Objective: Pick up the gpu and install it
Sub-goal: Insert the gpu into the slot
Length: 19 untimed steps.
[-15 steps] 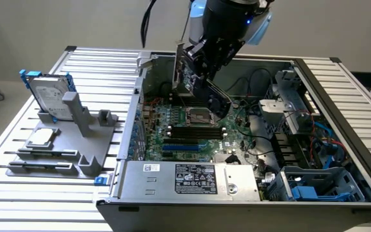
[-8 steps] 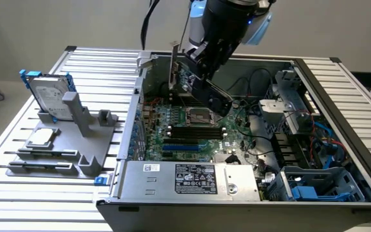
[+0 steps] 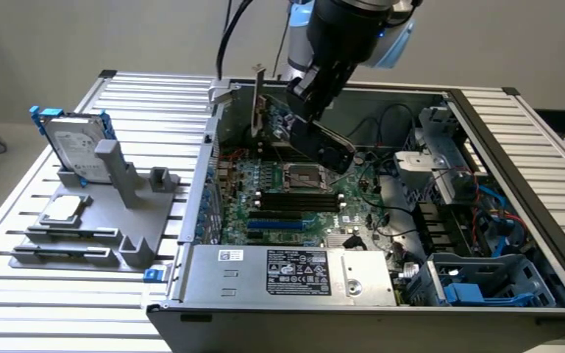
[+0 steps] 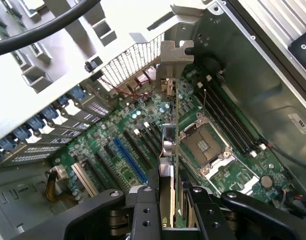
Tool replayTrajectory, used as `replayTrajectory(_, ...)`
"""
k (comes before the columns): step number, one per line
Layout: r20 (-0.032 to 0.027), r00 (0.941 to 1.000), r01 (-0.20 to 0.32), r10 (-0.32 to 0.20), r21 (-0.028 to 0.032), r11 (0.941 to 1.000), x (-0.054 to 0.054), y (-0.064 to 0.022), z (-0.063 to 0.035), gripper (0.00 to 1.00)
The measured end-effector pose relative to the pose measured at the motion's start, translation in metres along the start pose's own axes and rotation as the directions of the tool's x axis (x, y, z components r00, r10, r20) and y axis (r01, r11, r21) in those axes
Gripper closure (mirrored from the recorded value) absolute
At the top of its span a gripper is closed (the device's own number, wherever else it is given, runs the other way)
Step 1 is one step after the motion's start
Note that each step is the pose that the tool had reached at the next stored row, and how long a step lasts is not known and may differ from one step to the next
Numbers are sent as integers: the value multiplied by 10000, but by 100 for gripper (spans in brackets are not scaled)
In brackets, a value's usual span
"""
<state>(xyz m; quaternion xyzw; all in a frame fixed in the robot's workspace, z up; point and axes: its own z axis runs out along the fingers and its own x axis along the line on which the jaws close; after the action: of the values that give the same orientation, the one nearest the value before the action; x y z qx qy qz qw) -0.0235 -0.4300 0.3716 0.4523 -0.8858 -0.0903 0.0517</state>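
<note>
Green on one face and black on the other, the gpu (image 3: 324, 147) hangs tilted over the motherboard (image 3: 282, 198) of an open case (image 3: 518, 169), gripped by the arm's hand (image 3: 305, 118). The hand is closed partway, its two dark fingers (image 4: 143, 210) pressed against the card's flat sides, one on each face. From the wrist, the gpu (image 4: 168, 145) is seen edge-on, running from between the fingers up to its silver bracket (image 4: 175, 52), which sits near the perforated rear wall of the case. The card lies over the row of expansion slots, between a blue slot (image 4: 128, 160) and the empty processor socket (image 4: 203, 147). Whether its lower edge touches a slot cannot be told.

Outside the case, at the exterior view's left, a grey holder (image 3: 126, 220) rests on the slatted metal surface (image 3: 57, 294). A silver hard drive (image 3: 76, 147) in a blue frame stands upright in the holder. A power supply (image 3: 293, 272) fills the near end of the case.
</note>
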Motion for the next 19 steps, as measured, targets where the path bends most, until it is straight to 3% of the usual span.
replayTrajectory(5,-168,9960,874,-874,-11,9962,0,-3,14,73)
replayTrajectory(10,-280,9876,1546,-1546,-24,9880,-1,-6,28,73)
replayTrajectory(14,-389,9765,2122,-2122,-22,9772,-1,-11,46,73)
replayTrajectory(19,-511,9582,2818,-2814,14,9595,-1,-16,75,73)
